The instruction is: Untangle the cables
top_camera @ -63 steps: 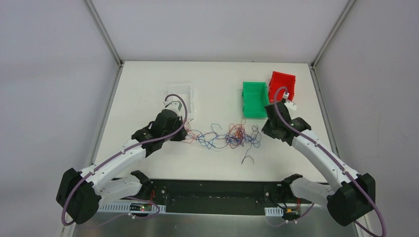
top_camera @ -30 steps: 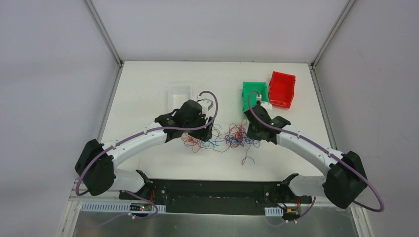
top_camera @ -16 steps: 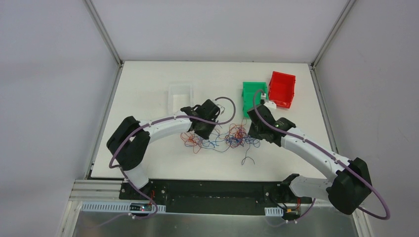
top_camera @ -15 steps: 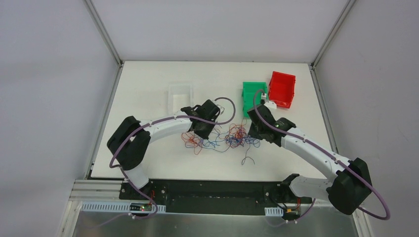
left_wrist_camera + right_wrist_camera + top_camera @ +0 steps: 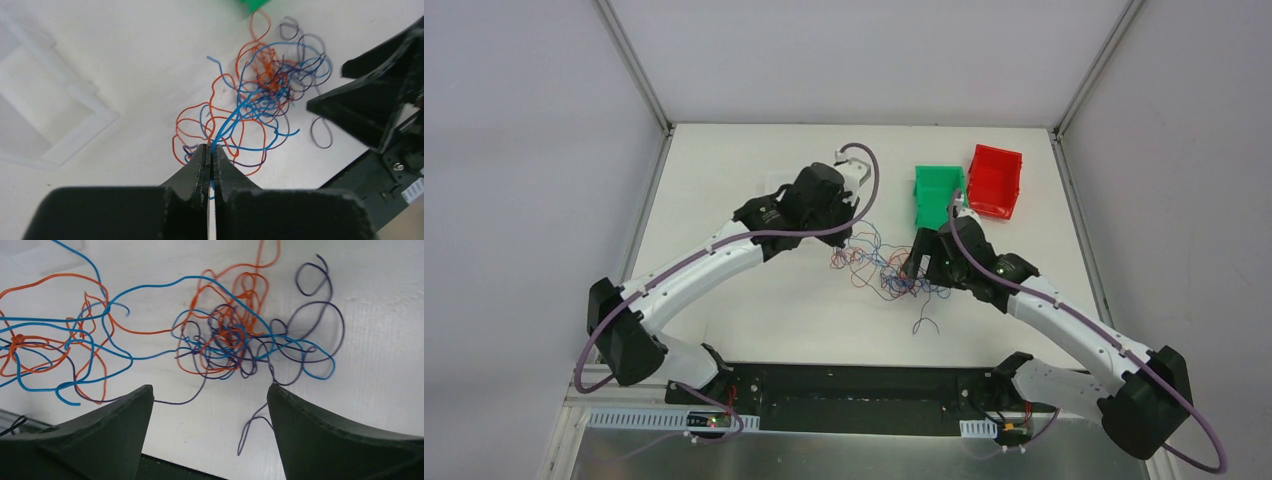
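left gripper (image 5: pixel 210 150) stayed pinched shut in the last half sec, and its arm swung back toward the far edge of the table (image 5: pixel 714 300). right gripper (image 5: pixel 207 392) went from nearly shut to wide apart. left fingertips clamp a few blue strands of the cables (image 5: pixel 886 270), which run from the tips down into the main knot. cables = hair-thin wire in orange-red, blue and dark purple-black, all curly loops. one dense knot sits mid-table w/ looser loops trailing toward the left arm. one dark strand (image 5: pixel 924 325) trails out toward the front edge. right gripper hangs over the knot w/ black wedge-shaped fingers either side; can't tell if they touch wire. table top is matte white w/ faint ribbed texture. green bin (image 5: pixel 939 195) and red bin (image 5: pixel 996 180) are glossy plastic, side by side toward the far right corner, green one just beyond the right wrist. clear rectangular tray (image 5: pixel 45 115) lies off to the left of the knot. bare table shows btwn knot and front edge, and along the left edge.
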`<state>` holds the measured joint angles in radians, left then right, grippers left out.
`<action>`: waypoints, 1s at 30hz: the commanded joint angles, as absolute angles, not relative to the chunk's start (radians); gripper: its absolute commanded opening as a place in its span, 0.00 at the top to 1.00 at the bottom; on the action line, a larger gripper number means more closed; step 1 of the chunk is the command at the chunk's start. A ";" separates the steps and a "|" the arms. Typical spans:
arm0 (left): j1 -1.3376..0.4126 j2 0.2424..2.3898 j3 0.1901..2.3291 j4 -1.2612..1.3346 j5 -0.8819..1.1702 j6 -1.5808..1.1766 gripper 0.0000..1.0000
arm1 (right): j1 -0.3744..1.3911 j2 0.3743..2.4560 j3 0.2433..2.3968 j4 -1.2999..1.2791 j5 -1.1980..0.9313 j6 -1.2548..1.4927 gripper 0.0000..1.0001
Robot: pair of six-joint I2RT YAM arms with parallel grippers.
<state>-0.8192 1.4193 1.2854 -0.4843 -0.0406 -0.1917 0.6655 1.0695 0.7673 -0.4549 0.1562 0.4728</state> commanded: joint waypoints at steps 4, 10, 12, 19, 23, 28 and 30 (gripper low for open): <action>-0.828 1.319 1.424 -0.549 0.049 -0.217 1.00 | 0.684 1.006 0.793 -0.238 -0.028 0.382 0.11; -0.828 1.305 1.461 -0.549 0.099 -0.248 1.00 | 0.733 0.999 0.778 -0.056 -0.074 0.370 0.11; -0.828 1.306 1.463 -0.549 0.105 -0.257 1.00 | 0.751 1.014 0.784 -0.025 -0.075 0.367 0.11; -0.828 1.269 1.479 -0.548 0.041 -0.296 1.00 | 0.823 1.102 0.799 0.056 -0.079 0.344 0.09; -0.828 1.254 1.501 -0.548 -0.020 -0.302 1.00 | 0.860 1.144 0.751 0.170 -0.079 0.324 0.07; -0.828 1.257 1.565 -0.548 -0.026 -0.324 1.00 | 0.891 1.257 0.698 0.369 -0.057 0.297 0.07; -0.826 1.265 1.604 -0.548 -0.035 -0.331 1.00 | 0.892 1.336 0.719 0.415 -0.056 0.293 0.06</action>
